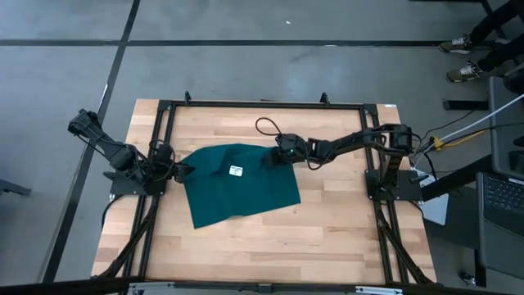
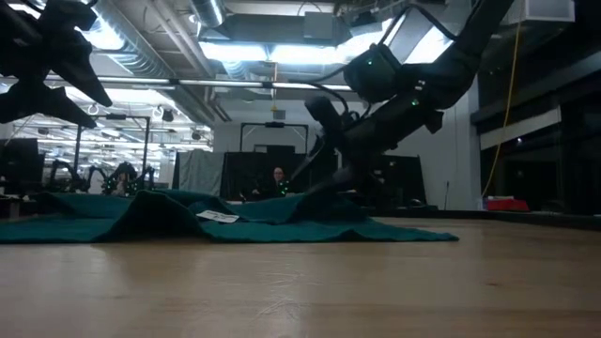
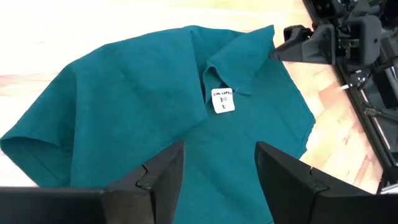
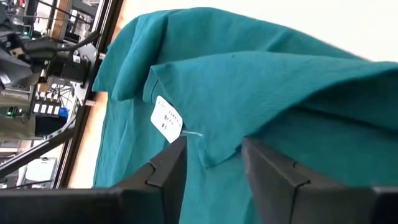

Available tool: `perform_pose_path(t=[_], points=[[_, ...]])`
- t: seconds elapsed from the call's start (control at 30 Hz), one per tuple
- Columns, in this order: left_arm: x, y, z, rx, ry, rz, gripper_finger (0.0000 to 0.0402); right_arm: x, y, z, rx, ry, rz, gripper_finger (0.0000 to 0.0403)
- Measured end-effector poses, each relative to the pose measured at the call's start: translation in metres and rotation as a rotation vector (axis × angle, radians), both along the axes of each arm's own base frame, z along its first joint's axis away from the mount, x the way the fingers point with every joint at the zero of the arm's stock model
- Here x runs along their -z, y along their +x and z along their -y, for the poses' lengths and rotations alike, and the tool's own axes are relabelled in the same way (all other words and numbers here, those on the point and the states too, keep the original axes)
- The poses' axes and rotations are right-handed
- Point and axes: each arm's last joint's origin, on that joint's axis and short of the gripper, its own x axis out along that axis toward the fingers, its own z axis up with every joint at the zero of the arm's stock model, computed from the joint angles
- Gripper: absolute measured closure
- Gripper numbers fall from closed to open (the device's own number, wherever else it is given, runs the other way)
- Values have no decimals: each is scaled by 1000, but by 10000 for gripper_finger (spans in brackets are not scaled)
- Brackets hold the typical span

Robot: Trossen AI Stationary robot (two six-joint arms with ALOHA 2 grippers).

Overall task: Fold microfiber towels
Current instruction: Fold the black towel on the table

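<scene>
Right gripper (image 1: 270,158) hangs at the towel's (image 1: 241,184) far right corner, fingers apart with nothing pinched; the towel spreads out beneath and leftward from it. Left gripper (image 1: 182,170) (fingers spread, empty) waits at the opposite edge, and the white tag (image 1: 236,171) lies between them.

A grey floor (image 1: 246,65) with dark seams surrounds the wooden table (image 1: 262,238). At three o'clock sits a laptop (image 1: 501,197). Ceiling lights (image 2: 272,52) glow above a person (image 2: 278,180) seated far behind.
</scene>
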Motion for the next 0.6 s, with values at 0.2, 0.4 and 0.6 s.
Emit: perform_pose_path(t=[0.2, 0.4, 0.6], points=[[0, 0, 0, -1, -1, 0, 210, 0, -1, 3, -13, 0, -3, 252], [0, 0, 0, 3, -5, -3, 210, 2, -2, 3, -13, 4, -23, 245], [0, 0, 0, 3, -5, -3, 210, 10, -1, 1, -29, 44, -33, 245]])
